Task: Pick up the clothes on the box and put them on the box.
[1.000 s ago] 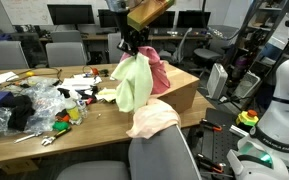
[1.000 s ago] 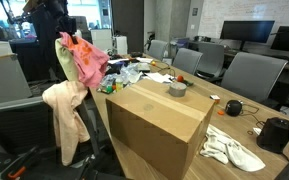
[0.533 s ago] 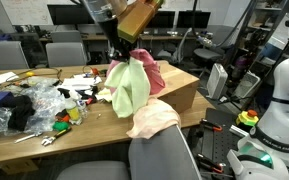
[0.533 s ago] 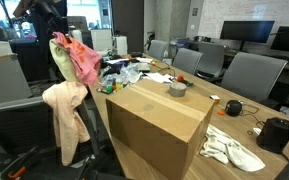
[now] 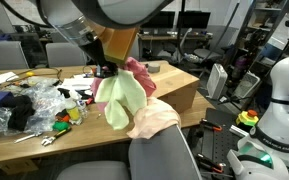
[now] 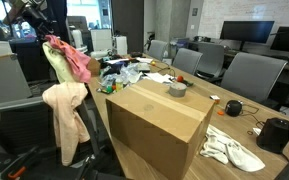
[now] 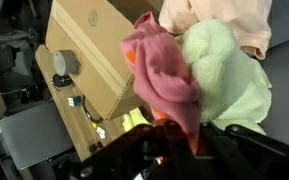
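Note:
My gripper [image 5: 107, 70] is shut on the clothes: a salmon pink garment [image 5: 142, 76] and a pale yellow-green one [image 5: 119, 100] hang from it, off the near end of the box [image 5: 181, 92]. In an exterior view the same bundle [image 6: 72, 60] dangles above a peach-beige garment [image 6: 66, 108] draped over a chair back. The brown cardboard box [image 6: 159, 125] lies on the table to the right. In the wrist view the pink cloth [image 7: 159, 70] runs between my fingers at the gripper [image 7: 174, 140], with the green cloth [image 7: 226, 75] beside it and the peach garment [image 7: 219, 18] behind.
A grey tape roll [image 6: 178, 89] sits on the box top. Clear plastic bags with dark cloth [image 5: 34, 105] and small clutter cover the table's end. A white cloth [image 6: 234, 148] and a black device [image 6: 276, 133] lie near the box. Office chairs ring the table.
The arm has carried the pink and green garments away from the box, a little lower, until they hang over the chair with the peach garment. The grip stays shut.

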You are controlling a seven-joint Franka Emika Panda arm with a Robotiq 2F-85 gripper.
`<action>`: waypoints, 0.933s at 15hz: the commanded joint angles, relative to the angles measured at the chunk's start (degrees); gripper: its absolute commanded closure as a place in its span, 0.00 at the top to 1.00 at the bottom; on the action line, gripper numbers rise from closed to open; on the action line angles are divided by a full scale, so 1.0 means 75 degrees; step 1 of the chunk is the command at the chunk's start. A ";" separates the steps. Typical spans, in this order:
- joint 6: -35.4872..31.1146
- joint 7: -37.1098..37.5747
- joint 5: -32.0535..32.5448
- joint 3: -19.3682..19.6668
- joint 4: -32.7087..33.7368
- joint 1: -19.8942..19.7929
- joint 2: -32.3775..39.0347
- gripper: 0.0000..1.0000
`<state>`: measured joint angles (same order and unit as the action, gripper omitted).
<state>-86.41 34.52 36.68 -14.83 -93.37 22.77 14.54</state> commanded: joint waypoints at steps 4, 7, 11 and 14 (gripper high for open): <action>0.0281 -0.1214 -0.0128 -0.0291 0.0343 0.0458 -0.0205 0.03; 0.0197 -0.1727 -0.0277 -0.0436 0.0162 0.0458 -0.0486 0.03; 0.0149 -0.2330 -0.0867 -0.0481 -0.0114 0.0302 -0.0933 0.03; 0.0159 -0.2789 -0.1549 -0.0442 -0.0351 0.0113 -0.1266 0.03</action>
<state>-85.55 17.91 29.58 -18.11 -93.25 25.43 9.11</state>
